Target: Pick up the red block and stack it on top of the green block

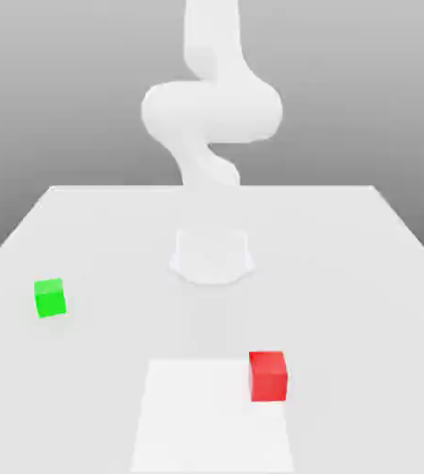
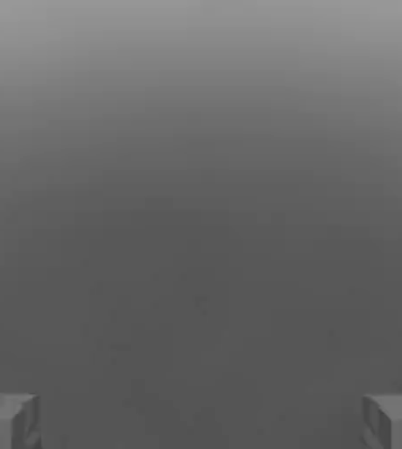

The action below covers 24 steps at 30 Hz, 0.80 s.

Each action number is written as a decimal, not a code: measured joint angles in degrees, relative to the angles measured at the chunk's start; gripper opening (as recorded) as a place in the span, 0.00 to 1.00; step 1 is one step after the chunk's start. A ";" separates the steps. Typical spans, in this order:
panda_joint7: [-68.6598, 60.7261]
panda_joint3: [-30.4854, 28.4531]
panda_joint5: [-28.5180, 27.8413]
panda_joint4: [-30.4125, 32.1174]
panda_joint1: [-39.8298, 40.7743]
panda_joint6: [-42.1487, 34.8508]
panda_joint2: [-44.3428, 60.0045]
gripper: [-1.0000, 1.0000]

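Observation:
The red block sits on the white table near the front, a little to the exterior view's right. The green block rests farther back toward the exterior view's left, well apart from the red one. In the hand view my gripper is open, its two grey fingertips standing far apart with nothing between them and only a plain grey backdrop beyond. Neither block is near the fingers.
My white arm rises from its round base at the table's middle back and bends upward out of the picture. A brighter white square patch lies at the table's front; the red block stands at its far right corner.

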State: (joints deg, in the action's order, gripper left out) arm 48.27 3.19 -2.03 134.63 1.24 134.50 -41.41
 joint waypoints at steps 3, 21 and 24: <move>3.02 3.42 -2.49 3.59 1.42 3.40 5.86 0.50; 9.46 10.63 -2.08 24.16 1.73 23.28 37.59 0.50; 7.56 11.00 1.67 26.01 0.28 26.04 40.71 0.50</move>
State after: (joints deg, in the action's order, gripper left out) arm 55.83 14.18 -0.36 160.64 1.52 160.53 -0.70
